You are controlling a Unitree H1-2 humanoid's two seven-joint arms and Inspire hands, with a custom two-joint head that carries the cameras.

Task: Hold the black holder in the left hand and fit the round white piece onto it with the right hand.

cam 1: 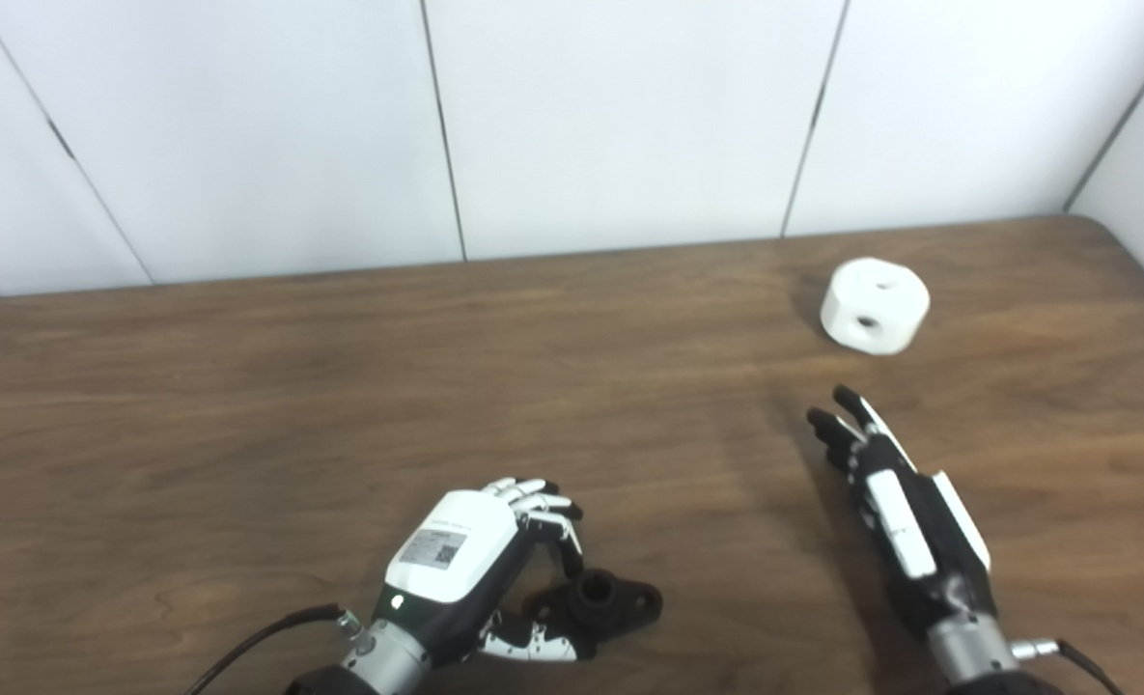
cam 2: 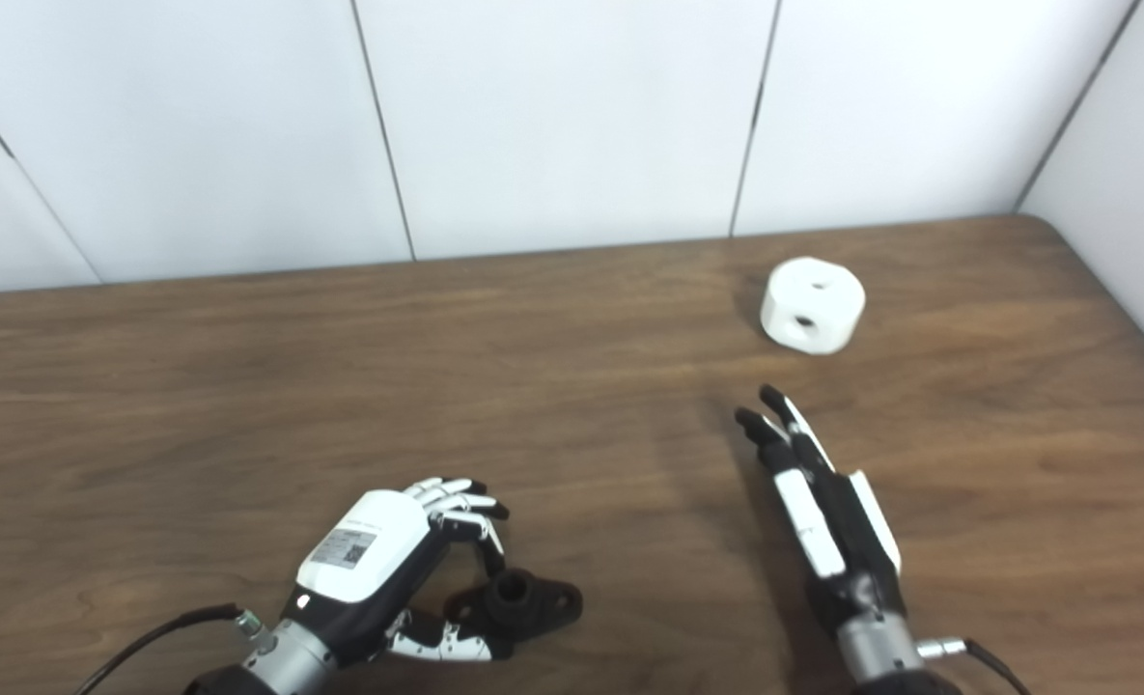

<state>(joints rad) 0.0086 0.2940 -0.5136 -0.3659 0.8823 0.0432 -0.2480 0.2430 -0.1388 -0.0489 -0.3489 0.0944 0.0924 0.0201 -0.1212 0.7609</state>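
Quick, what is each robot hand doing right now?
Left hand: open, fingers curled around the black holder, not gripping yet.
Right hand: open, holding nothing.

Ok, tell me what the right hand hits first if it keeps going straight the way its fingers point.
Probably nothing: the right hand points up-left, so its line seems to pass left of the round white piece over bare table. Depth is unclear.

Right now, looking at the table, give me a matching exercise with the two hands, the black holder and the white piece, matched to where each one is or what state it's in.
Things:
1. left hand
2. right hand
3. black holder
4. round white piece

Descriptions:
A. far right of the table, alone
B. fingers stretched out, empty
C. near edge, between curled fingers and thumb
D. curled around the dark part

Pairs: 1-D, 2-B, 3-C, 4-A
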